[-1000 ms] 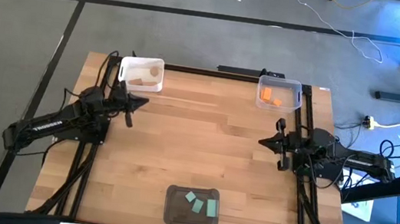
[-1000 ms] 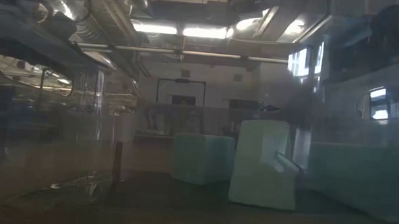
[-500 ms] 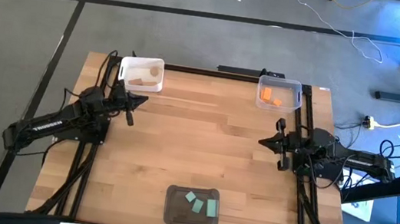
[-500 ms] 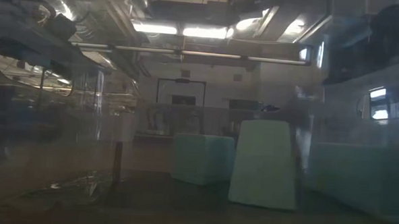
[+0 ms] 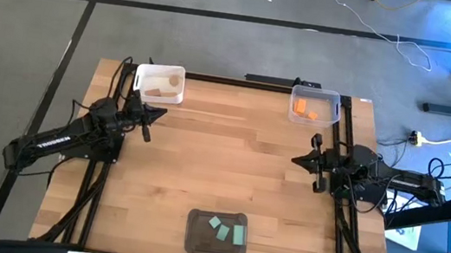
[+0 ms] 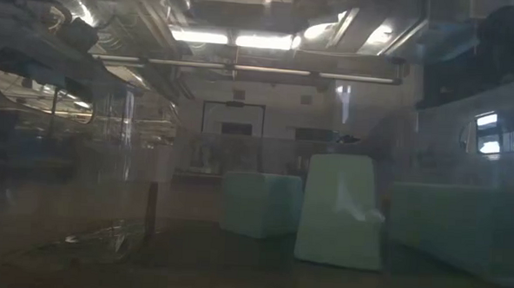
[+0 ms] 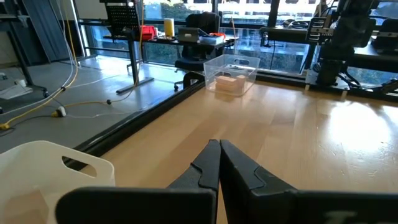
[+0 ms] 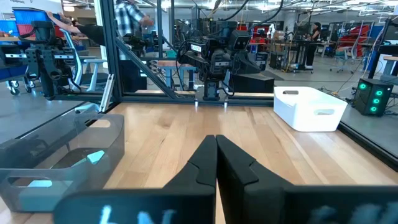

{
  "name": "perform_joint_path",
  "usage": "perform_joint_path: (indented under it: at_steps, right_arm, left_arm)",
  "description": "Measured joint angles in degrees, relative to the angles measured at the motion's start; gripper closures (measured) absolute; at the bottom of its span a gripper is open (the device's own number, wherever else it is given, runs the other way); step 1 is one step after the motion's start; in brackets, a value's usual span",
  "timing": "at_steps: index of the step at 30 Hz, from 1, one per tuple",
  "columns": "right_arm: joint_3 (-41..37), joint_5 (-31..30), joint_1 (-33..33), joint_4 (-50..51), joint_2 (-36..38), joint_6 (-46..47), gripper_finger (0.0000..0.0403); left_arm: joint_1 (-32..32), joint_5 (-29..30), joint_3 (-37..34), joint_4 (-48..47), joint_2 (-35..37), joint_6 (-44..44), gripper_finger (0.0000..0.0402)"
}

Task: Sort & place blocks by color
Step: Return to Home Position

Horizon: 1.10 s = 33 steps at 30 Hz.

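Pale natural wood blocks lie in the white tray at the far left corner. Orange blocks lie in the clear tray at the far right. Three teal-green blocks lie in the dark grey tray at the near edge; the low view looks through that tray's wall at the teal-green blocks. My left gripper hovers shut just near of the white tray, empty. My right gripper hovers shut at the right side, empty.
Bare wooden table top lies between the three trays. Dark frame rails run along the table's left and right edges under each arm. People and desks show in the room beyond the table in the right wrist view.
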State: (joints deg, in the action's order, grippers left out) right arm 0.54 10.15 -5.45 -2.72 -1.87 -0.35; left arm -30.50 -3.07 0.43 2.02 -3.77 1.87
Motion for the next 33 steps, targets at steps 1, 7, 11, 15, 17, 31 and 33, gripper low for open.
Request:
perform_joint_path:
  at_steps: [1,7,11,15,17,31,33]
  right_arm:
    - [0.0,0.0,0.0,0.0,0.0,0.0,0.0402]
    - [0.0,0.0,0.0,0.0,0.0,0.1,0.0391]
    - [0.0,0.0,0.0,0.0,0.0,0.0,0.0387]
    - [0.0,0.0,0.0,0.0,0.0,0.0,0.0387]
    - [0.0,0.0,0.0,0.0,0.0,0.1,0.0387]
    - [0.0,0.0,0.0,0.0,0.0,0.0,0.0386]
    - [0.0,0.0,0.0,0.0,0.0,0.1,0.0386]
  left_arm:
    - [0.0,0.0,0.0,0.0,0.0,0.0,0.0401]
    - [0.0,0.0,0.0,0.2,0.0,0.0,0.0401]
    - [0.0,0.0,0.0,0.2,0.0,0.0,0.0401]
    - [0.0,0.0,0.0,0.2,0.0,0.0,0.0401]
    - [0.0,0.0,0.0,0.2,0.0,0.0,0.0401]
    - [0.0,0.0,0.0,0.1,0.0,0.0,0.0401]
    - [0.0,0.0,0.0,0.1,0.0,0.0,0.0401]
